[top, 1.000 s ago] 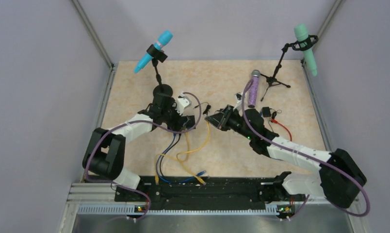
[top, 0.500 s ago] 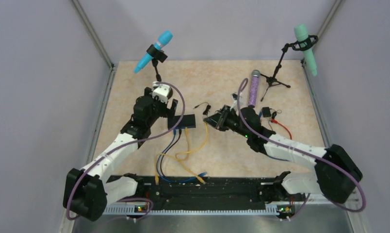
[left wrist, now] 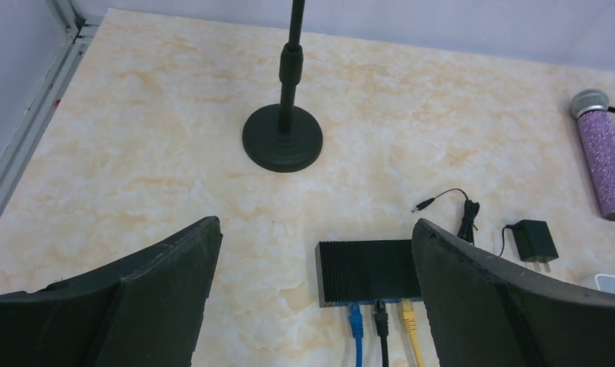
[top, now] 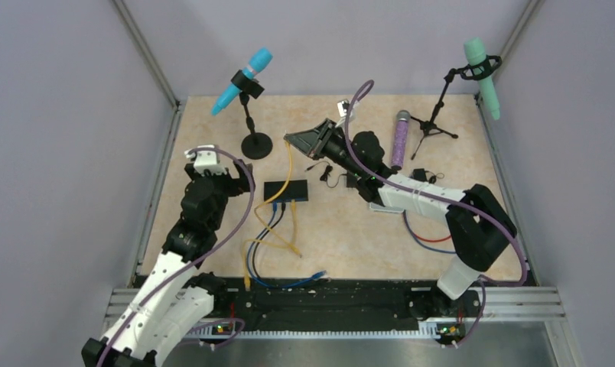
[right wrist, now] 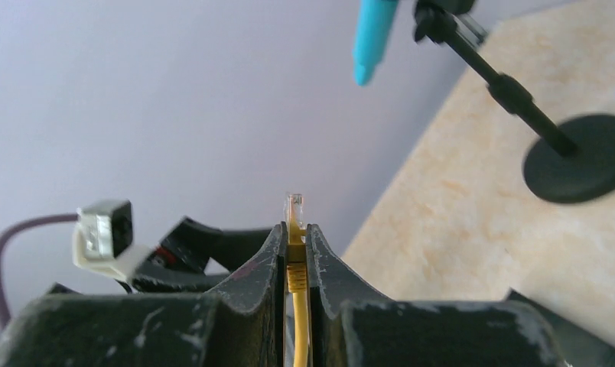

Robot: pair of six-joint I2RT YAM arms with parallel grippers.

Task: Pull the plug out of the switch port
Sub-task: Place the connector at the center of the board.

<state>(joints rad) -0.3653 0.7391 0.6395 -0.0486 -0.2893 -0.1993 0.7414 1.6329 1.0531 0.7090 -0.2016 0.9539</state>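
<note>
The switch (top: 285,190) is a flat black box lying mid-table. In the left wrist view the switch (left wrist: 366,271) has a blue, a black and a yellow plug seated in its near edge. My right gripper (top: 293,139) is raised behind the switch and is shut on a yellow cable plug (right wrist: 294,229), whose clear tip sticks out past the fingertips; the plug is free of any socket. Its yellow cable (top: 287,164) hangs down over the switch. My left gripper (left wrist: 314,223) is wide open and empty, held left of and back from the switch, and it also shows in the top view (top: 226,182).
A blue microphone's round stand base (top: 256,145) stands behind the switch. A purple microphone (top: 399,141), a black power adapter (left wrist: 532,237) with its cord, a red cable (top: 442,238) and a green microphone on a tripod (top: 480,65) are to the right. Loose cables (top: 274,252) trail toward me.
My right gripper has swung back and left, carrying the yellow plug up behind the switch. My left arm has let go of the switch and pulled away to the left.
</note>
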